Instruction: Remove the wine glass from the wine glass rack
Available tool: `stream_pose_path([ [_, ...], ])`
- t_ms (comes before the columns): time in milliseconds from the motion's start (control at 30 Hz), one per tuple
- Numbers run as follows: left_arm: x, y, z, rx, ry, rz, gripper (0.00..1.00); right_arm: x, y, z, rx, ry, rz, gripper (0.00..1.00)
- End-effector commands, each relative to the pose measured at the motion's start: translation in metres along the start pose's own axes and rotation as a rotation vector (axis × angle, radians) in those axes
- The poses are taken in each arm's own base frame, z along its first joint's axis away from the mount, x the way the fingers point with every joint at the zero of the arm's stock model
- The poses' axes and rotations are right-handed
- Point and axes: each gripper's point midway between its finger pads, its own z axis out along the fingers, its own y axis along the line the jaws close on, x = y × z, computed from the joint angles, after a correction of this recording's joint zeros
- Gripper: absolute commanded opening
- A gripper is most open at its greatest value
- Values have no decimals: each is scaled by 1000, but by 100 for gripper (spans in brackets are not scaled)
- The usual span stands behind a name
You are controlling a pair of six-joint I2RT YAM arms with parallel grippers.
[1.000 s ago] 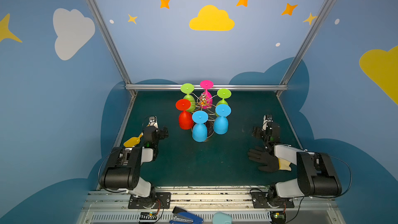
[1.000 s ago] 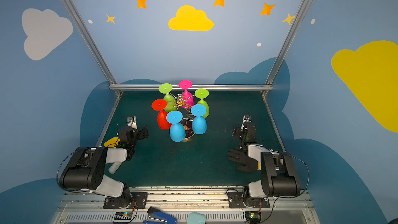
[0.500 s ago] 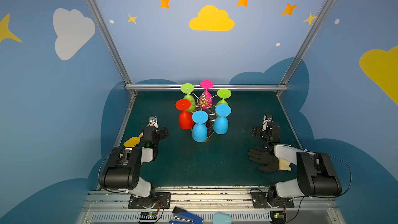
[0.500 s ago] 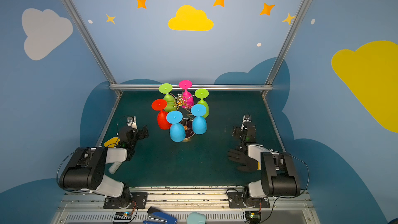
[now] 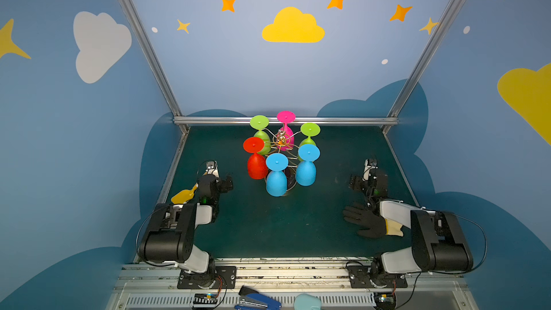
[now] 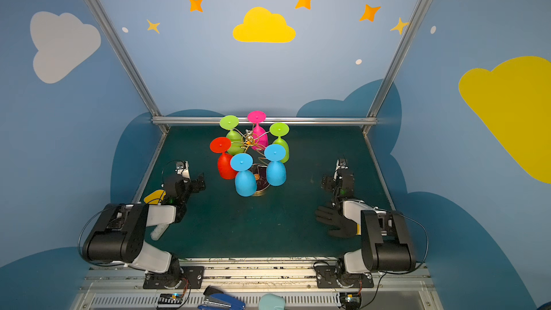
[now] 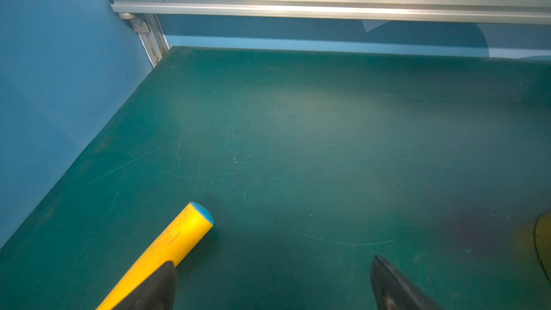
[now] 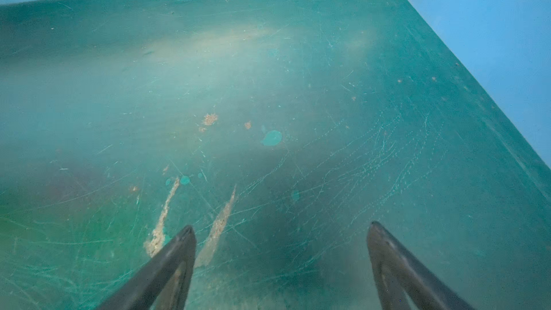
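Wine glass rack [image 5: 281, 138] stands at the far middle of your worktop [image 5: 268, 228], and all six glasses hang on its gold wire arms, bowls down and feet up. The red glass [image 5: 257, 166] is at its left, the near blue glass [image 5: 276, 182] is closest to you, and the right blue glass [image 5: 306, 172] is just beside that. The left green glass [image 5: 263, 142], pink glass [image 5: 285, 141] and right green glass [image 5: 310, 130] hang on the far side. Your left gripper [image 7: 271, 263] sits low by the left edge, spread with nothing between its fingers, and a yellow handle [image 7: 167, 249] lies beside one of them. Your right gripper [image 8: 281, 225] is at the right, well apart from the rack, spread over bare scuffed worktop. A black glove [image 5: 365, 222] lies near right, by that arm.
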Motion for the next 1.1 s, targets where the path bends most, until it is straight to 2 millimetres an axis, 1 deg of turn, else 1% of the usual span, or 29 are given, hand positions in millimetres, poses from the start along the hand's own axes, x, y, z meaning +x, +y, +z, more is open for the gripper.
stream_pose_path([
  [0, -13, -2, -8, 8, -43, 2, 100, -22, -2, -6, 17, -9, 12, 89],
  [67, -28, 0, -18, -38, -76, 23, 100, -38, -7, -19, 56, 17, 33, 88],
  [100, -37, -1, -25, -59, -86, 33, 100, -40, -13, -26, 93, 37, 72, 88],
  [133, -48, 0, -32, -76, -89, 38, 100, -57, -15, -36, 98, 28, 130, 88],
  [167, -59, 6, -40, -115, -86, -3, 100, -68, -10, -45, 63, 21, 171, 88],
  [233, -79, 18, -56, -166, -115, -167, 100, -88, 5, -61, -35, -19, 259, 88],
  [267, -89, 18, -62, -146, -147, -227, 100, -96, 10, -70, -78, -39, 319, 88],
  [300, -98, 19, -68, -139, -182, -292, 100, -101, 10, -78, -90, -56, 378, 88],
  [333, -102, 23, -76, -146, -213, -401, 100, -107, 14, -86, -136, -83, 418, 88],
  [367, -108, 25, -84, -134, -248, -487, 100, -115, 24, -96, -223, -100, 429, 88],
  [400, -112, 24, -91, -103, -269, -524, 100, -119, 33, -106, -302, -110, 432, 88],
  [433, -119, 18, -99, -49, -288, -542, 100, -124, 41, -116, -375, -122, 448, 86],
  [467, -125, 12, -107, 3, -305, -550, 100, -129, 48, -125, -431, -138, 489, 84],
  [533, -138, 4, -124, 74, -334, -553, 100, -139, 62, -143, -552, -179, 508, 77],
  [567, -144, 1, -134, 104, -351, -551, 100, -143, 69, -154, -608, -180, 513, 74],
  [633, -155, -4, -150, 154, -390, -540, 100, -150, 86, -173, -731, -158, 500, 70],
  [700, -167, -4, -166, 184, -433, -557, 100, -154, 103, -187, -833, -103, 493, 67],
  [800, -181, -5, -183, 220, -473, -570, 100, -158, 128, -204, -969, 2, 483, 65],
  [900, -192, -20, -193, 296, -459, -505, 100, -161, 150, -217, -1076, 84, 465, 64],
  [967, -196, -35, -194, 353, -402, -441, 100, -162, 161, -222, -1112, 122, 456, 63],
  [1067, -197, -54, -191, 414, -272, -360, 100, -163, 178, -228, -1158, 159, 433, 62],
])
